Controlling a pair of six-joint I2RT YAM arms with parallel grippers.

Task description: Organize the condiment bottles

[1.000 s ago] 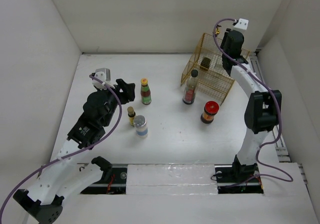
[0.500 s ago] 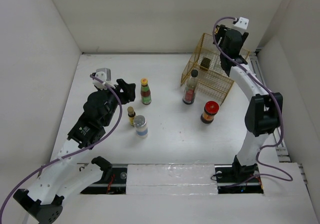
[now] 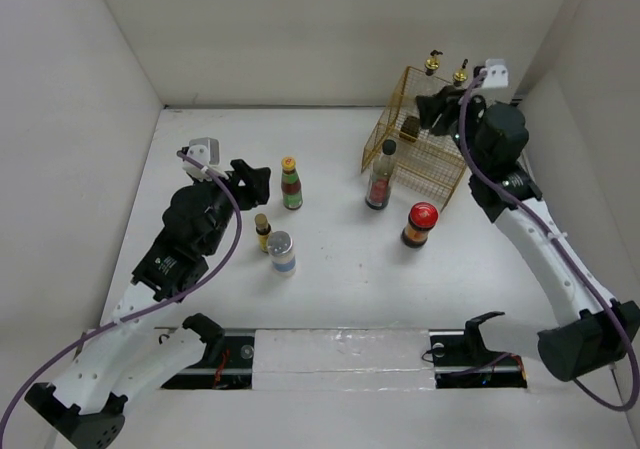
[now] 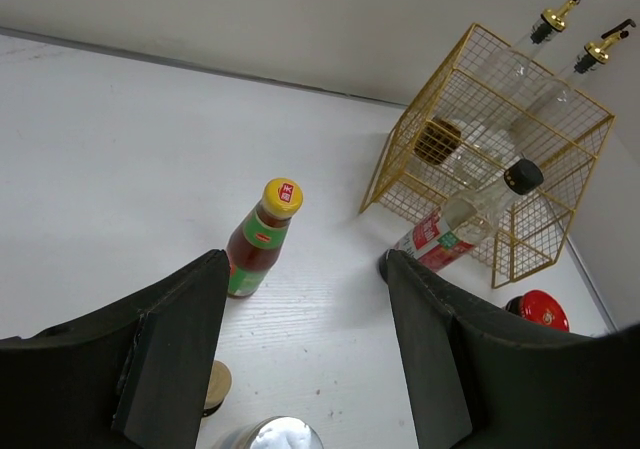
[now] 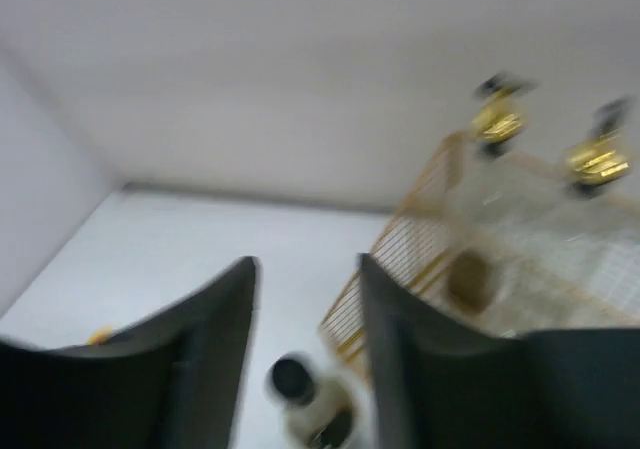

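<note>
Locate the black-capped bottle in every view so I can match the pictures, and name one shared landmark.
Top external: black-capped bottle right of centre, beside the basket's near-left corner.
Left wrist: black-capped bottle right of centre, in front of the basket.
Right wrist: black-capped bottle at bottom centre, blurred, seen from above.
Shared landmark: yellow wire basket directly behind it.

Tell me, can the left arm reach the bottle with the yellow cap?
Probably yes: the yellow-capped sauce bottle stands alone just ahead of the left gripper, and nothing stands between them.
</note>
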